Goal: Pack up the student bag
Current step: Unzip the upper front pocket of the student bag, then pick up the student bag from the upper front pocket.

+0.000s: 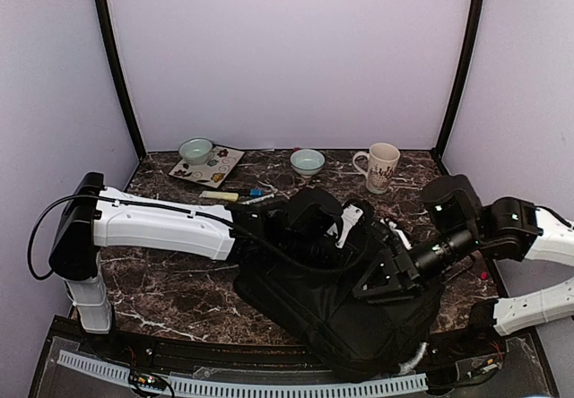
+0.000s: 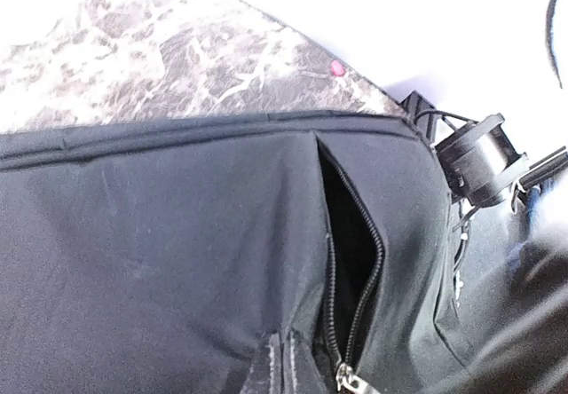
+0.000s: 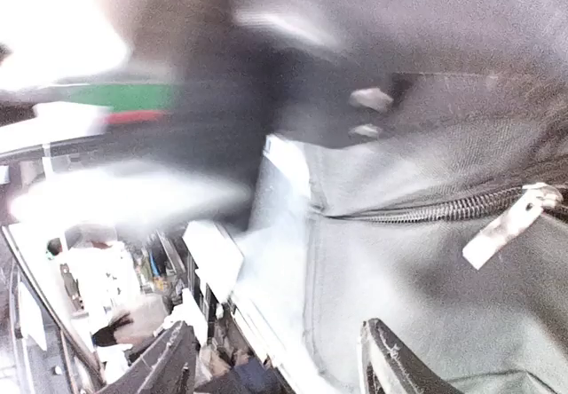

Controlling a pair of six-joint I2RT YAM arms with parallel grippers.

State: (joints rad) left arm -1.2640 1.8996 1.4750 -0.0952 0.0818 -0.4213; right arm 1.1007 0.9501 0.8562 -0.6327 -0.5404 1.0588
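Bag (image 1: pixel 341 304) is slanting over the table's front edge, lower centre of the top view, its zip (image 2: pixel 355 270) gaping, I'd say for loading. Left tool (image 1: pixel 318 237) is pressing down closed on top, probably steadying it. Right tool (image 3: pixel 280 358) is hovering, fingers apart, beside the zip. Sitting behind: two bowls (image 1: pixel 195 151) (image 1: pixel 308 160), one mug (image 1: pixel 380 167), one plate (image 1: pixel 215 172).

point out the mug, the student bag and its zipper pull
mug (image 1: pixel 382 168): top view, on its body
student bag (image 1: pixel 332 313): top view, on its near fabric panel
zipper pull (image 3: pixel 508 225): right wrist view, on its pale tab
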